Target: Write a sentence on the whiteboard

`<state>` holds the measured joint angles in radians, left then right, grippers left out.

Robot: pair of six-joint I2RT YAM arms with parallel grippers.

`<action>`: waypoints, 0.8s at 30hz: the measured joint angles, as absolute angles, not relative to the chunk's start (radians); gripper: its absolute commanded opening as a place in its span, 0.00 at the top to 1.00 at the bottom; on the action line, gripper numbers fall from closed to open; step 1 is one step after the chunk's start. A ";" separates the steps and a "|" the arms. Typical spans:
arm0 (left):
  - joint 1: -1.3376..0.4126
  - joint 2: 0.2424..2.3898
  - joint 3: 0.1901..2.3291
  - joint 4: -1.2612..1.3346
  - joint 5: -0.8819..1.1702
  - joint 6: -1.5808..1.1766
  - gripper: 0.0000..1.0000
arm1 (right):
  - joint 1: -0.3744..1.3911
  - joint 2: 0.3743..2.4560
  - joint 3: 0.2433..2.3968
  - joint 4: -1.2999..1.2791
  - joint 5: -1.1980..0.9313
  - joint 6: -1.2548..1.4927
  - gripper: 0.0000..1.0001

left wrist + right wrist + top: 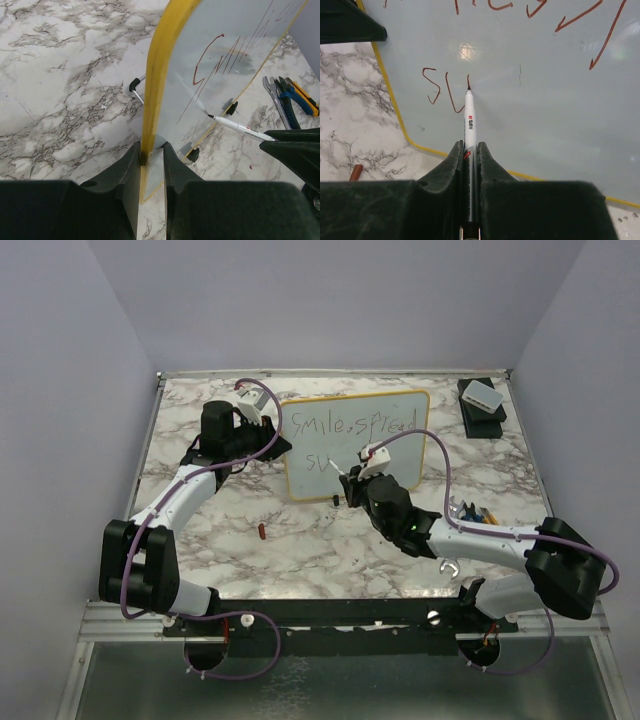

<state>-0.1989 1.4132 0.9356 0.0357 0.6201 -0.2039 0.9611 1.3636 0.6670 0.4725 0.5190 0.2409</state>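
Clamping a white marker (470, 125), right tool (469, 146) narrow, nib touching whiteboard (545, 100), left tool (151, 147) pinching whiteboard edge

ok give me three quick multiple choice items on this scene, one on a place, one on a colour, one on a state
1. Where does the small white box sit?
A) far right corner of the table
B) near left corner
C) middle

2. What colour is the whiteboard rim?
A) blue
B) yellow
C) green

3. What state is the right tool in?
A) open, empty
B) shut on the marker
C) shut, empty

Answers:
1 A, the top view shows it by the far right edge.
2 B, a yellow edge runs round the board in every view.
3 B, the tool pinches the marker's barrel, tip on the board.
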 measured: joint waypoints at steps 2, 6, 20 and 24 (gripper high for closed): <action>-0.199 1.413 0.936 0.036 0.620 -0.204 0.91 | 0.961 1.364 0.659 0.466 0.519 0.255 0.99; -0.199 1.413 0.936 0.036 0.620 -0.204 0.91 | 0.961 1.364 0.645 0.453 0.514 0.280 0.99; -0.199 1.413 0.936 0.036 0.619 -0.204 0.91 | 0.961 1.363 0.636 0.414 0.514 0.316 0.99; -0.199 1.413 0.936 0.036 0.620 -0.204 0.91 | 0.962 1.356 0.636 0.404 0.524 0.317 0.99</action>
<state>-0.1989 1.4132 0.9356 0.0357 0.6197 -0.2039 0.9615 1.3560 0.6361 0.4042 0.5236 0.3168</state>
